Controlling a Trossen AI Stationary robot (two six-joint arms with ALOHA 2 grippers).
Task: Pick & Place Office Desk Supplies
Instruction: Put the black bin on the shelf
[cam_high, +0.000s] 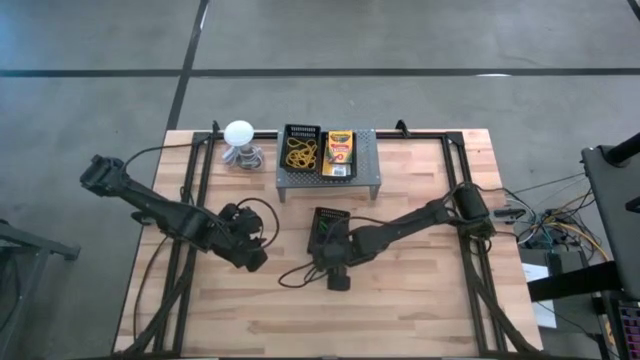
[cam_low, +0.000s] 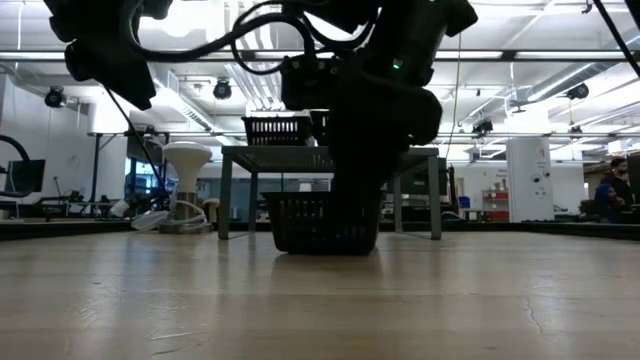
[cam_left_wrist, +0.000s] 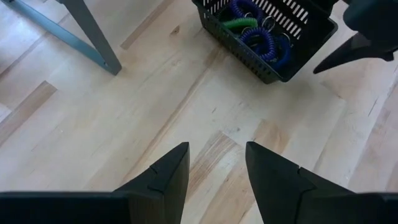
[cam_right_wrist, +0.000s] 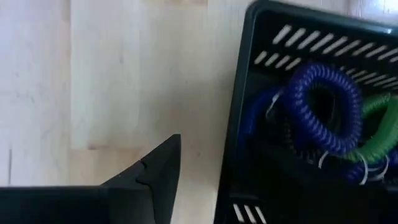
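Note:
A small black slotted basket (cam_high: 325, 222) stands on the table in front of the grey stand and holds purple-blue and green coil loops (cam_right_wrist: 323, 106). My right gripper (cam_high: 335, 262) hangs low at the basket's near wall (cam_right_wrist: 229, 130). One finger (cam_right_wrist: 152, 180) stands outside that wall with bare wood between them; the other finger is lost against the dark inside. My left gripper (cam_left_wrist: 217, 163) is open, hovers over bare wood left of the basket (cam_left_wrist: 273, 62) and holds nothing. Yellowish rubber bands (cam_high: 299, 153) in a second black basket and crayon boxes (cam_high: 340, 152) sit on the stand. My right gripper comes at the basket's near wall from above, pointing down. Its outer finger stands clear of the wall. The inner finger does not show, so I cannot tell whether it touches the basket or the loops.
The grey perforated stand (cam_high: 368, 172) sits at the table's far edge, and one of its legs (cam_left_wrist: 93, 37) shows ahead of my left gripper. A white ball-topped object (cam_high: 240, 133) with a coiled cord stands left of the stand. Bare wood lies toward the near edge.

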